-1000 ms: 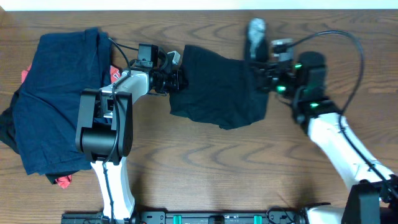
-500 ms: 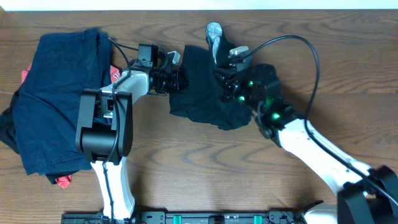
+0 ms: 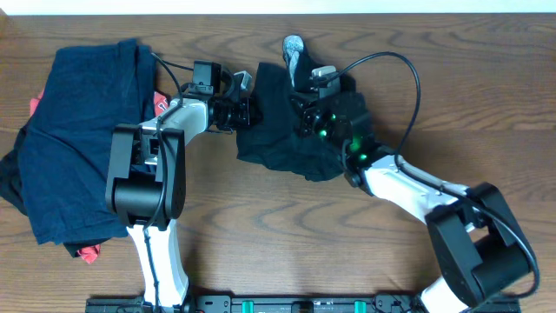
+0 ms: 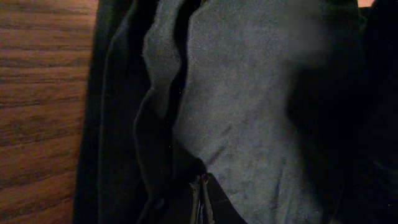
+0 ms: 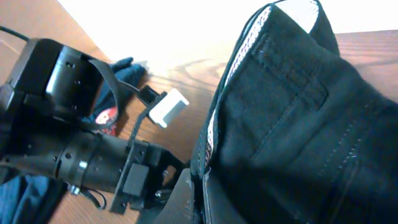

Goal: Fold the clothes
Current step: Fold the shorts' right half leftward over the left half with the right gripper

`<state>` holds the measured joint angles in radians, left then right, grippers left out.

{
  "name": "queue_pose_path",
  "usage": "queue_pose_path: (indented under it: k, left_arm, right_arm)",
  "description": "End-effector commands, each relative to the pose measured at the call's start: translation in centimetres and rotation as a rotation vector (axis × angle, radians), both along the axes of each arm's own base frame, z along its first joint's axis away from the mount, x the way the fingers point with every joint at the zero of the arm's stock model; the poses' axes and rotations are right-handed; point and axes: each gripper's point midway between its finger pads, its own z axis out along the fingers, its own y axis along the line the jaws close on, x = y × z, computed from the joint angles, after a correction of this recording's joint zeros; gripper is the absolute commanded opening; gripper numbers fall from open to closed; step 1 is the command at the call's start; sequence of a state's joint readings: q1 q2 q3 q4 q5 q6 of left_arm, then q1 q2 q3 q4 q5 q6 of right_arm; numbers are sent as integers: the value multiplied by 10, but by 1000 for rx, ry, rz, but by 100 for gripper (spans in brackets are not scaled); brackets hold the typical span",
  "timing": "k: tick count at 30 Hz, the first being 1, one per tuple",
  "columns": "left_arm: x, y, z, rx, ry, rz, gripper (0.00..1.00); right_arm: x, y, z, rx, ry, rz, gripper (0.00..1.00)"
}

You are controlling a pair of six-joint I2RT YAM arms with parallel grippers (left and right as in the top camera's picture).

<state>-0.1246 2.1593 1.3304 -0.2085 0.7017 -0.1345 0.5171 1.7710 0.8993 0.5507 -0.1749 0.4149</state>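
Note:
A black garment [image 3: 280,139] lies at the table's middle, partly folded over on itself. My left gripper [image 3: 248,113] is shut on its left edge; the left wrist view shows dark cloth [image 4: 249,106] pinched at the fingertips [image 4: 200,193] and bare wood to the left. My right gripper [image 3: 300,117] is shut on the garment's other edge, which it holds lifted over the cloth, close to the left gripper. In the right wrist view the stitched black hem [image 5: 280,118] rises from the jaws [image 5: 199,186], with the left arm's wrist [image 5: 74,155] just beside it.
A pile of dark navy clothes [image 3: 78,130] with a bit of red cloth [image 3: 85,253] lies at the table's left. The right arm's cable [image 3: 408,74] loops above the table. Bare wood lies to the right and front.
My right gripper has carried the garment's right edge leftward across the cloth, folding it over toward the left gripper. The left gripper has stayed in place.

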Motion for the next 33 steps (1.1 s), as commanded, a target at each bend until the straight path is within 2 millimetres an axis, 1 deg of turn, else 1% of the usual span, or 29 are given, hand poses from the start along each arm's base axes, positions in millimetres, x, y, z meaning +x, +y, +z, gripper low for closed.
queue_pose_path:
  k: [1,4,7,8,9,10,11,12,13,14,15,16,17,22,24,26,28,29,30,33]
  left_arm:
    - [-8,22,-42,109,79,55,6]
    - [-8,22,-42,109,79,55,6]
    - [-8,22,-42,109,78,55,6]
    - [-8,22,-42,109,78,55,6]
    - [-8,22,-42,109,79,55,6]
    - [-8,22,-42,109,79,55,6]
    - [-8,22,-42,109,79,55,6]
    - [-8,22,-42,109,79,55,6]
    - [-8,22,-42,109,78,55,6]
    - [-8,22,-42,109,78,55,6]
    - [-8,22,-42,109,78,55,6]
    - [-8,22,-42,109,79,55,6]
    - [-8,22,-42,109,79,55,6]
    - [-7,23,-41,109,77,56,6]
    - [-5,25,-37,107,70,64,6]
    - [-1,32,-26,105,51,81,6]
    - [5,43,-5,100,21,107,6]
    - [7,48,4,99,8,117,10]
    - [9,54,18,99,-15,127,17]
    - [10,70,57,120,-94,124,45]
  right_arm:
    - [-4,14,-3,40,17,6,1]
    - [-9,23,-2,44,10,27,1]
    - [-13,32,4,58,-13,45,1]
    - [-13,33,8,66,-26,48,5]
    - [-12,34,11,73,-36,49,20]
    - [-12,34,14,80,-46,49,39]
    - [-11,35,17,88,-56,50,56]
    - [-11,35,19,94,-62,50,70]
    - [-11,35,22,98,-68,50,79]
    - [-11,35,24,101,-73,49,86]
    - [-10,34,27,103,-78,47,90]
    - [-10,32,29,106,-82,44,96]
    - [-9,30,33,109,-88,41,99]
    - [-6,21,48,120,-109,22,99]
    - [-5,15,51,113,-107,13,99]
    - [-4,8,51,91,-101,2,99]
    - [0,-3,48,78,-80,-20,99]
    - [2,-7,46,73,-73,-28,99]
    - [4,-12,44,68,-64,-39,99]
    - [10,-29,31,41,-18,-76,99]
